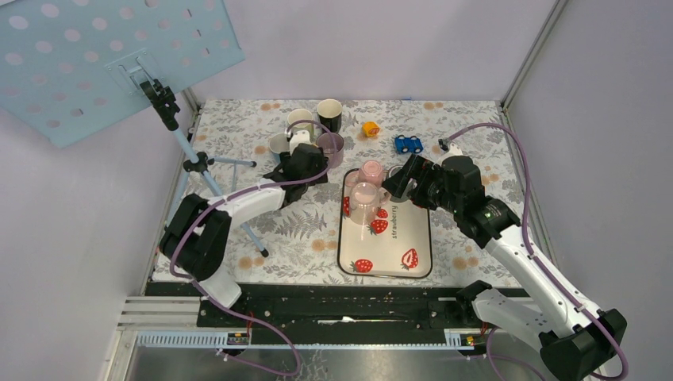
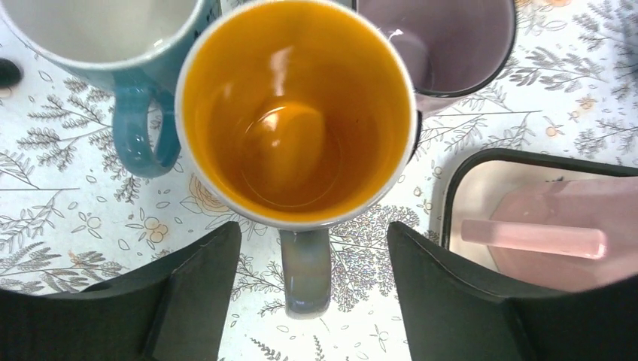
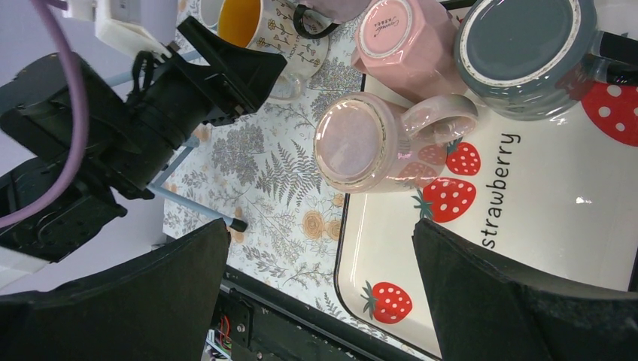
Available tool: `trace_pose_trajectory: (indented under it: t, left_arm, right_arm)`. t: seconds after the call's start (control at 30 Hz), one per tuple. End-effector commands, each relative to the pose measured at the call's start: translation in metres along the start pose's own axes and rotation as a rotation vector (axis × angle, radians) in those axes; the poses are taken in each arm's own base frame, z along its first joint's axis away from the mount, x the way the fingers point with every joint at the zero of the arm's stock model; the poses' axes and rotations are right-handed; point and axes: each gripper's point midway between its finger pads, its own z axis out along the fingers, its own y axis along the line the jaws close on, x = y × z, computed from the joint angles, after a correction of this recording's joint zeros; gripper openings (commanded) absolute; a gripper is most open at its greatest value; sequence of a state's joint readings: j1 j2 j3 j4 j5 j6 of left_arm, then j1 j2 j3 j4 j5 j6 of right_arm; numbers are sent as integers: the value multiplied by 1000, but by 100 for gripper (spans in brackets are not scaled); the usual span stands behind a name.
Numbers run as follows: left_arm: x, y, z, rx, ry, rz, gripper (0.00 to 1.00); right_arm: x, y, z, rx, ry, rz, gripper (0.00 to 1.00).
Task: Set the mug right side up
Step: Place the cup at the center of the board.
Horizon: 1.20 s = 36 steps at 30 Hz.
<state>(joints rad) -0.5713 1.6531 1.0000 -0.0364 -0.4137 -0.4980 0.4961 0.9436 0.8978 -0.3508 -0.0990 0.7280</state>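
The mug [image 2: 293,113] stands in a tight cluster at the back of the table [image 1: 301,230]. A teal mug [image 2: 139,98] is close against one side and a purple mug [image 2: 451,45] against the other; whether they touch it I cannot tell. The corner of the tray [image 2: 451,188] lies near, on the purple mug's side. Bare cloth opens only on the handle's side, towards the arms' bases. A tripod [image 1: 198,167] stands just beside the left arm, and walls close in the table's back and sides.

The left gripper [image 2: 310,248] is spread wide. Its fingers [image 2: 203,286] stand either side of the mug's handle [image 2: 305,271], with a gap on each side, and they grip nothing. The right gripper [image 3: 320,226] is spread as wide as it goes and hangs empty over the tray's far end. Just beyond it is a clear pink mug [image 3: 353,143].

The mug is upright, its long axis vertical. Its orange inside faces up and its handle points back at the left wrist. On the tray, the clear pink mug, a pink faceted mug [image 3: 406,41] and a grey mug [image 3: 519,45] stand bottom up.
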Motion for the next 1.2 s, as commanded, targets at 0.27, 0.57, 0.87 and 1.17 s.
trace_pose_trajectory:
  t: [0.27,0.57,0.87,1.17]
  left_arm:
    - [-47,-12,-54,116,-76,-58,99]
    - [-68,-22,-99,237,-89,-57,99]
    - [-79,-31,-139,356,-97,-79,99]
    - [-85,-38,-163,439,-103,-93,99]
  right_arm:
    - [-10,3,4,-8,-20,-73,100]
    - [-5,28,35,-148,64,-160,100]
    - [-6,35,75,-202,83,-186,100]
    - [0,25,98,-174,114,-195,100]
